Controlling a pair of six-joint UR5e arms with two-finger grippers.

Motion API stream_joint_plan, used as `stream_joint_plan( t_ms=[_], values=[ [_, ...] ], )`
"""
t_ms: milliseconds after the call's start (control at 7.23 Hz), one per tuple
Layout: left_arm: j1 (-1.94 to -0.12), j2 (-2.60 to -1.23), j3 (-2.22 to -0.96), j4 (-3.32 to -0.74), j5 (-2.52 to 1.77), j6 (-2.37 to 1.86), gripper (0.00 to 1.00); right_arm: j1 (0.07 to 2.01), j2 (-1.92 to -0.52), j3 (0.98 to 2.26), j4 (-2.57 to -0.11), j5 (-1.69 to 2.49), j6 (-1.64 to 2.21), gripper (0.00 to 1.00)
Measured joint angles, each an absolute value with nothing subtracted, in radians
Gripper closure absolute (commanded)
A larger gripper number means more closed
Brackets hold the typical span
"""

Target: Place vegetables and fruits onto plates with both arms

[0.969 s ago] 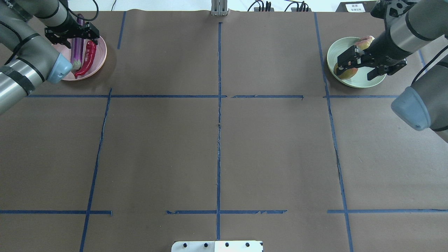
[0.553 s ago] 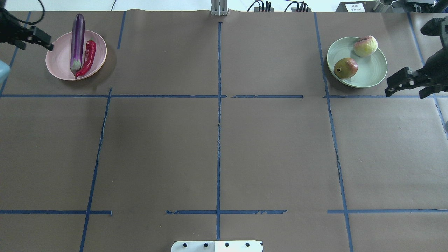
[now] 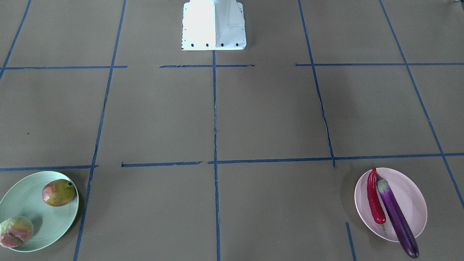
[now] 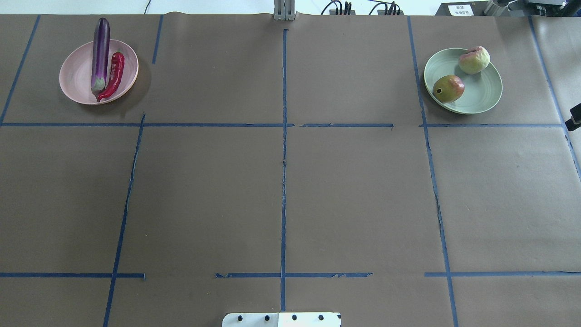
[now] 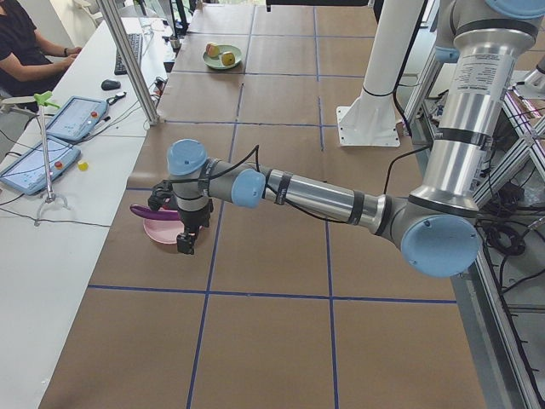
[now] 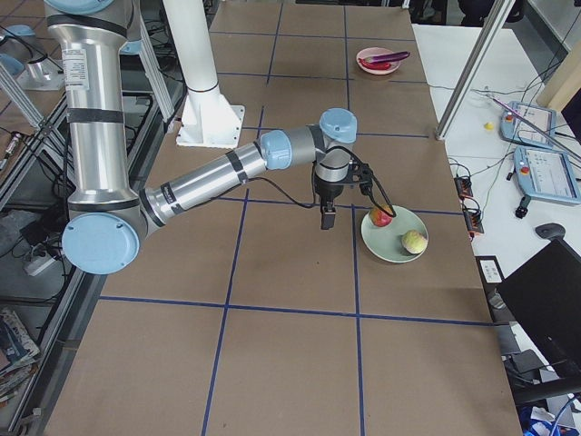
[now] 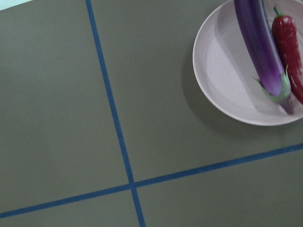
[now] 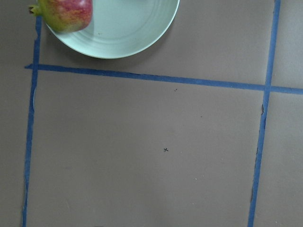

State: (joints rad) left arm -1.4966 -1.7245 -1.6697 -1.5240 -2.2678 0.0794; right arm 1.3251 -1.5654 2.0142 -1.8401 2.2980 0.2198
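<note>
On the pink plate (image 4: 75, 86), far left of the table from the robot's side: eggplant (image 4: 100, 50) lying lengthwise, rounded tip past the far rim, and chili pepper (image 4: 115, 75) just beside it, seemingly touching near the stem cap. On the mint green plate (image 4: 485, 93), far right: peach (image 4: 474, 60) by the far rim, pomegranate (image 4: 448, 88) toward the table's middle, the two apart. None of the four loose on the brown paper (image 4: 281, 190).

Looks like the closing step: placing done on both sides, only pulling clear remaining. Calls for no further grasp next. Calls at most for drawing each gripper away without brushing a plate rim or nudging the overhanging eggplant, likely to roll or tip if knocked.

Left gripper (image 5: 184, 239): seen only from the table's end, pointing down, high beside the pink plate. Off the plate, going by its wrist view, with plate and both vegetables up in one corner. Jaws wide open. Touching nothing visible; judged empty, given all produce on plates.

Right gripper (image 6: 329, 216): pointing down over bare paper beside the mint green plate, off it; from overhead, merely a black sliver at the right edge. Wide open too. Judged empty likewise. In its wrist view: only the plate's edge, part of the pomegranate and blue tape lines (image 8: 151, 78).
</note>
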Motion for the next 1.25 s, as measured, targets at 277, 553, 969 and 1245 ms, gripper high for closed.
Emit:
stream_joint_plan(
  t_ms=[277,553,969,1245],
  values=[
    [-1.535,-1.692,-1.783,-1.32,-2.277,0.148,0.0,1.364,-1.649,2.015,-1.841,2.355,0.12,0.0],
    [-1.542,-1.588,-1.848,-1.253,-2.32,0.173,0.0,1.372,-1.69,2.023,-1.84,2.366,0.067,0.0],
    [-1.543,-1.529,-1.843,-1.252,-2.362,0.182,0.0,1.373,-1.696,2.032,-1.84,2.37,0.067,0.0],
    [-1.543,-1.507,-1.859,-1.284,-2.369,0.18,0.0,1.373,-1.7,2.038,-1.84,2.369,0.065,0.0]
  ],
)
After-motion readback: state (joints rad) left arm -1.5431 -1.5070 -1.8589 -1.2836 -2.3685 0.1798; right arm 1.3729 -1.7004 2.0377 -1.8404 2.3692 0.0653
